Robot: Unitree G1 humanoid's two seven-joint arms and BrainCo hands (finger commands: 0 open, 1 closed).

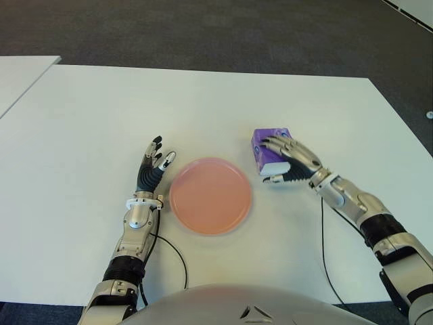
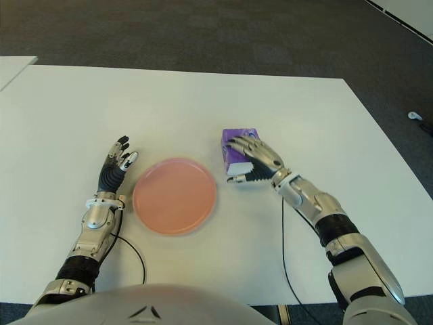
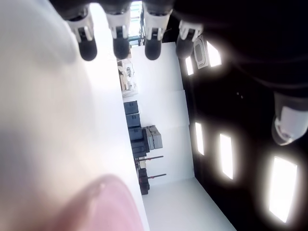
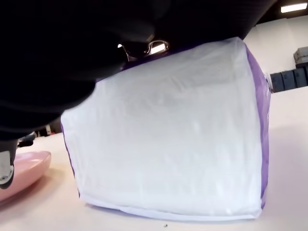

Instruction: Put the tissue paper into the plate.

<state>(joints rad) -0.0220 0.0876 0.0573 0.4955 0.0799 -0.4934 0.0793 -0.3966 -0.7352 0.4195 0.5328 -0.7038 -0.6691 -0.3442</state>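
Right now my right hand (image 1: 289,161) lies over the tissue pack (image 1: 270,150), fingers draped across its top and its near side. In my right wrist view the pack fills almost everything, and my palm is a dark shape pressed close above it. My fingers are spread over the pack, and the pack sits flat on the big white table (image 1: 203,101), so I think I do not have hold of it and have not lifted it.

Beside my right hand, toward my middle, is the pink plate (image 1: 210,196). It has nothing in it. The pack is near the plate's rim but not touching it.

My left hand (image 1: 153,168) shows on the other side of the plate, close to its rim. Its fingers are spread out straight and hold nothing.

The pack is purple, with a white side facing my wrist. I think it is light and soft and will squish if I squeeze hard. The wrap looks smooth, so it may slip. I would hold it across its two long sides, firmly but gently, then carry it sideways over the plate.
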